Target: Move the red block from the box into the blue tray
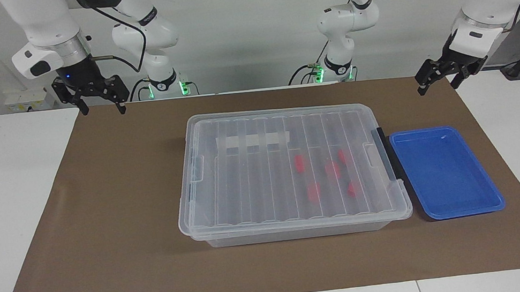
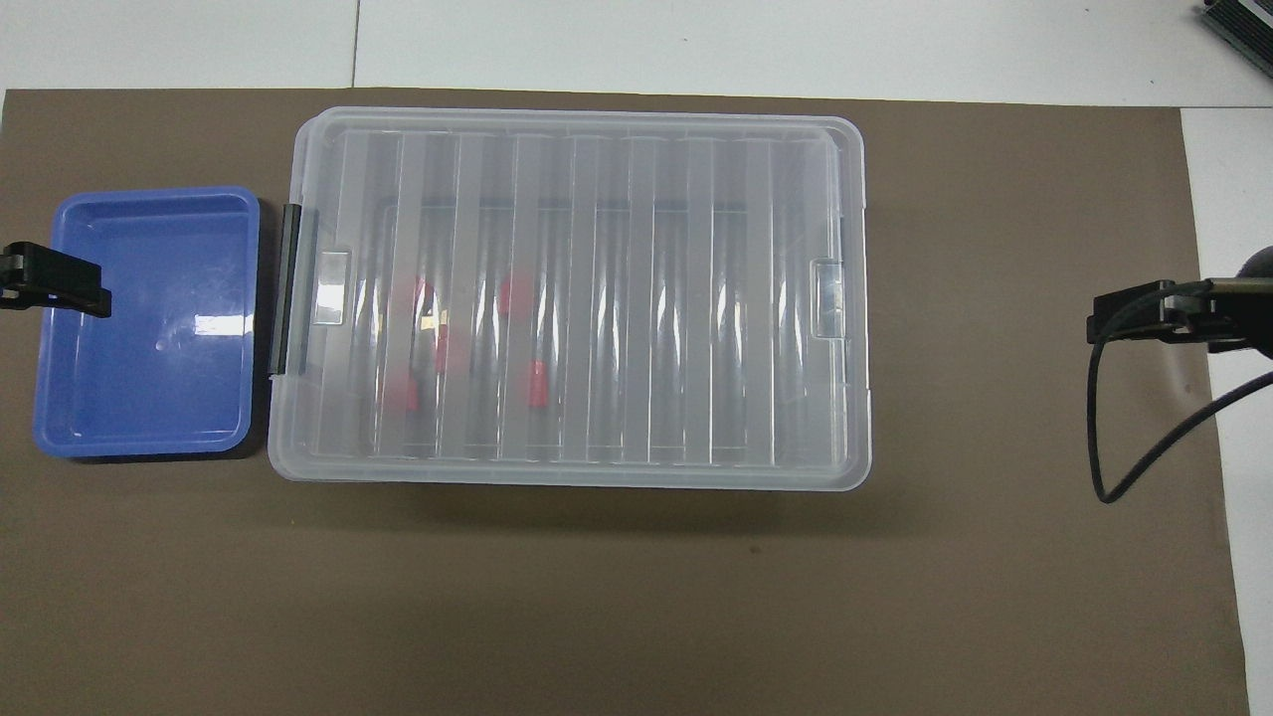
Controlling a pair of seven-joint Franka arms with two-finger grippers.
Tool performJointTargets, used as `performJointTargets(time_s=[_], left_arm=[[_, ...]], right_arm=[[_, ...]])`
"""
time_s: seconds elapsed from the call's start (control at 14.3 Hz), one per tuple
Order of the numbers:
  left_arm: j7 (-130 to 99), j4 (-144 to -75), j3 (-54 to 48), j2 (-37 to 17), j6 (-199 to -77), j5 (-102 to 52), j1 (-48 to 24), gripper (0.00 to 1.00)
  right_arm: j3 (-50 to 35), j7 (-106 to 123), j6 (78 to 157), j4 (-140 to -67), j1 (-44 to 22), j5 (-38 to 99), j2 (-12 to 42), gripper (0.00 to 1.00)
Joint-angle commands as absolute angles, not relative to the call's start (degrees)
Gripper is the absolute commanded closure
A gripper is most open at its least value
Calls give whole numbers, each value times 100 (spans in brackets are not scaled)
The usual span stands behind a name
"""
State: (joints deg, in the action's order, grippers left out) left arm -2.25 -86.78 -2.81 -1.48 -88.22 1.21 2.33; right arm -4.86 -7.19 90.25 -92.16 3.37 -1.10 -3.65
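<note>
Clear ribbed glossy plastic box (image 1: 286, 172), glossy blue plastic tray (image 1: 446, 174), matt brown paper-like mat (image 1: 105, 202).

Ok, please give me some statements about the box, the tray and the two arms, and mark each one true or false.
1. The lid is on the box. True.
2. A red block lies in the blue tray. False: the tray holds nothing; the red blocks are inside the box.
3. The blue tray sits beside the box, toward the left arm's end of the table. True.
4. The right gripper holds a red block. False: its fingers are open and hold nothing.
5. The left gripper touches the lid. False: it hangs in the air, apart from the box.
</note>
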Motion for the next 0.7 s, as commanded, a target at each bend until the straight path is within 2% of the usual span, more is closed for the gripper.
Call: performJointTargets(time_s=[0.0, 0.35, 0.49, 0.63], left_arm=[[-211, -8886, -281, 18, -8886, 62, 272, 0], [-211, -8886, -281, 26, -8886, 62, 272, 0], [-211, -8886, -281, 26, -8886, 61, 272, 0], [-211, -8877, -281, 18, -8886, 62, 272, 0]], right_arm=[[-510, -756, 9184, -9325, 360, -79, -404, 1], [-518, -975, 9456, -9325, 229, -70, -273, 1], [-519, -1220, 9623, -9334, 27, -70, -194, 4], [-519, -1493, 9895, -9456, -192, -70, -132, 11]])
